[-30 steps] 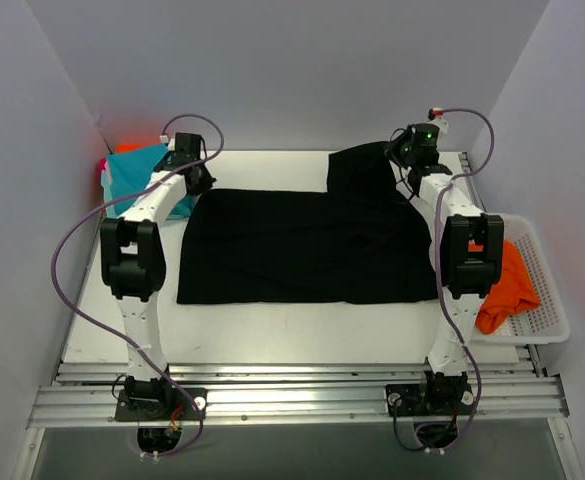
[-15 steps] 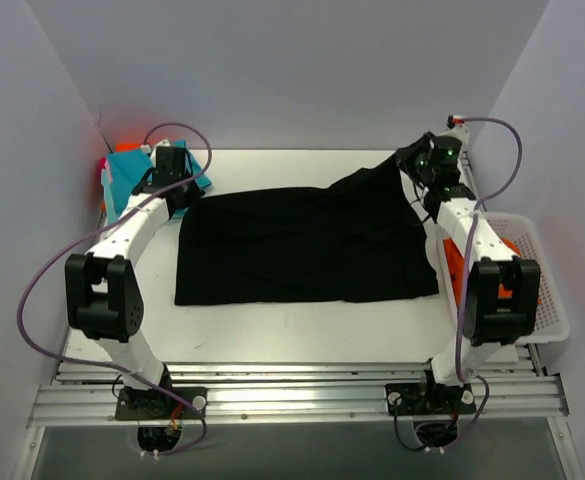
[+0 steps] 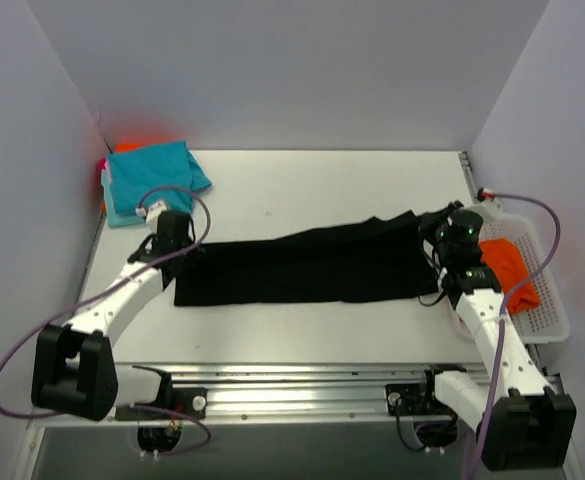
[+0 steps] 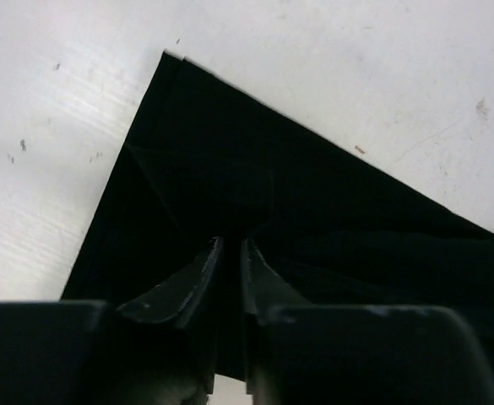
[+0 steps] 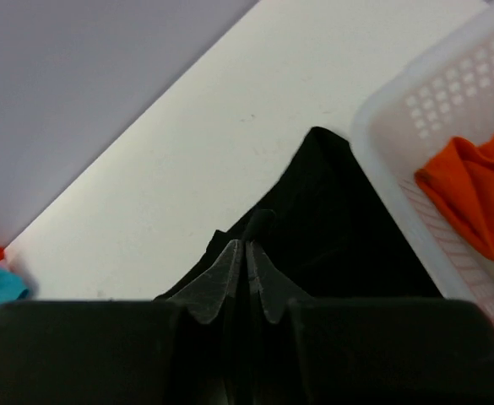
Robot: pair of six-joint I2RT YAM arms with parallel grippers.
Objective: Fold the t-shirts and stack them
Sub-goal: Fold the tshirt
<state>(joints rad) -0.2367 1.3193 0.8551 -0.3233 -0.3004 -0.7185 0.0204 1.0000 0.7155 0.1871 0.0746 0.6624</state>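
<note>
Scene: top view; I'm two white arms at the near edge of a white table (image 3: 302,190), walls on three sides.
Black t-shirt (image 3: 312,265): lies across table centre as a long band, doubled over lengthwise. Left end is flat w/ a sharp corner. Right end is bunched and raised, and the far edge slants up toward the right.
My left gripper (image 3: 175,245): low over the band's left end; fingers almost together, pinching a small ridge of black cloth.
My right gripper (image 3: 440,243): at the band's right end, just beside the basket (image 3: 547,300); fingers clamped tight on a peak of black cloth.
Other shirts: teal t-shirts (image 3: 152,178) stacked at far left corner, well apart from the band; orange t-shirt (image 3: 507,270) in the basket.
Step, my guess: laying the fold down before letting go.
Risk 1: fold ends up skewed, bc the right end sits higher and further back than the left.
Risk 2: cloth clings to a finger on release, dragging the top layer and opening the fold.
Risk 3: right end snags the basket rim, bc they're nearly touching.
Risk 4: uneven pull btwn arms wrinkles the middle.
</note>
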